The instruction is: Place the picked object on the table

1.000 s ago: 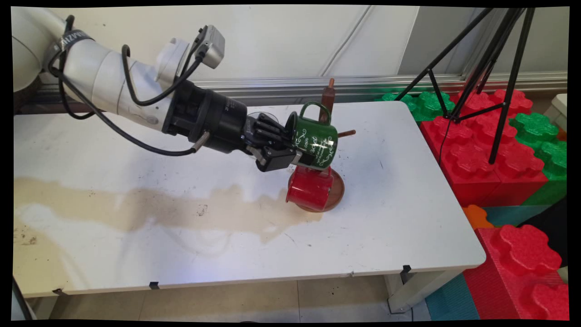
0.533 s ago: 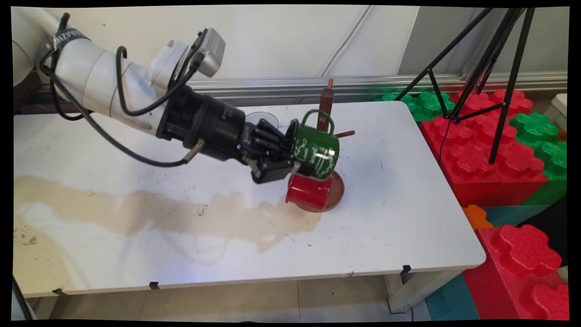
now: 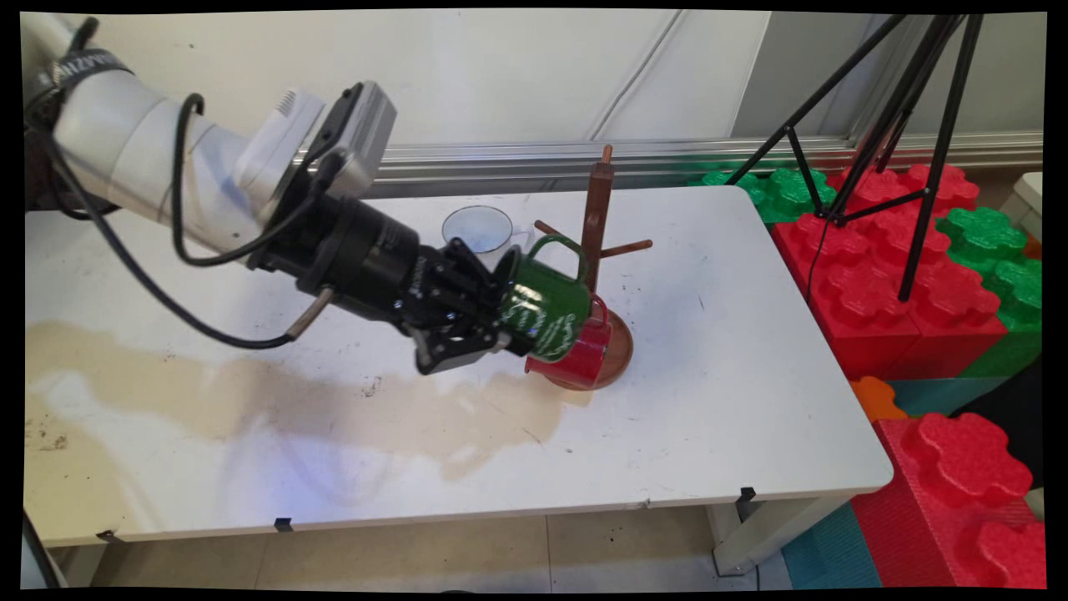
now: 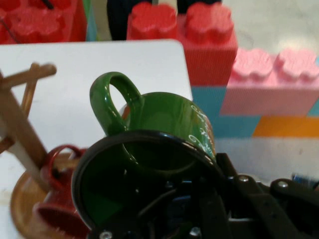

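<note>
Behind the arm, white cup (image 3: 477,227), main view only, pincer (image 3: 501,321) gripping green mug (image 3: 541,310)

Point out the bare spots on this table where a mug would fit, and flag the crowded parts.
Bare patches on the table: the right end, between the mug tree and the toy blocks, and the near strip along the front edge.

Crowded: around the tree, where the gripper holds the green mug above the red mug, white mug behind.

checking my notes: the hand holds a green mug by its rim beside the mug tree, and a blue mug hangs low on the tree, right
One slip: the mug low on the tree is red, not blue, as the main view shows. The rest stands: the hand holds the green mug by its rim beside the tree.
</note>
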{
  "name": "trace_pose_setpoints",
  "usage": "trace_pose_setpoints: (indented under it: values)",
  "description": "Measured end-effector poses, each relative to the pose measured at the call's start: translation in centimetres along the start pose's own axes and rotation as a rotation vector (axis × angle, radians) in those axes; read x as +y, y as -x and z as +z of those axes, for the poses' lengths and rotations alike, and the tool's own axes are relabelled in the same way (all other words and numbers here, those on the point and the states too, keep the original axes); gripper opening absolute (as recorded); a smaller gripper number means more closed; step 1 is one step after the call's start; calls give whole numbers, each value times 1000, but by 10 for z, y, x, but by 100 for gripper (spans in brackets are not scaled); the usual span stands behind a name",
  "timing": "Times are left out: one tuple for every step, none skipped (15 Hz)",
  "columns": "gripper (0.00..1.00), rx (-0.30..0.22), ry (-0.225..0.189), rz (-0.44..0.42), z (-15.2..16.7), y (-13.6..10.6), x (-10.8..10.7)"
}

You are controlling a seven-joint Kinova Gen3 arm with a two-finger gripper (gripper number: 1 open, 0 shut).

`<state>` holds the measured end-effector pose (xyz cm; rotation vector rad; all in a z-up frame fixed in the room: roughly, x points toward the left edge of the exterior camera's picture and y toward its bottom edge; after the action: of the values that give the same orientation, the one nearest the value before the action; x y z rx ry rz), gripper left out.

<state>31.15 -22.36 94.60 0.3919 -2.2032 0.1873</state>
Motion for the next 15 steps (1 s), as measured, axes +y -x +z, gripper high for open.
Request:
trace_pose_setpoints:
  values:
    - [0,-17,-8,19,-3,1,1]
    - [0,-43,-23,47,-7,1,1]
    - [0,-61,-33,67,-9,2,2]
    - [0,-90,-52,94,-14,3,2]
    - [0,-126,-78,122,-20,5,2]
    - [0,-162,-104,149,-27,7,1]
    - [0,-193,-127,170,-32,8,0]
    - [0,-228,-152,193,-37,10,-2]
    - [0,-264,-176,214,-41,12,-5]
    - [0,-295,-198,229,-45,15,-8]
    - [0,-332,-225,244,-48,17,-14]
    - [0,-369,-250,255,-51,20,-19]
    - [0,-402,-269,261,-53,24,-24]
    - [0,-438,-285,265,-53,28,-30]
    - [0,-474,-298,269,-54,33,-36]
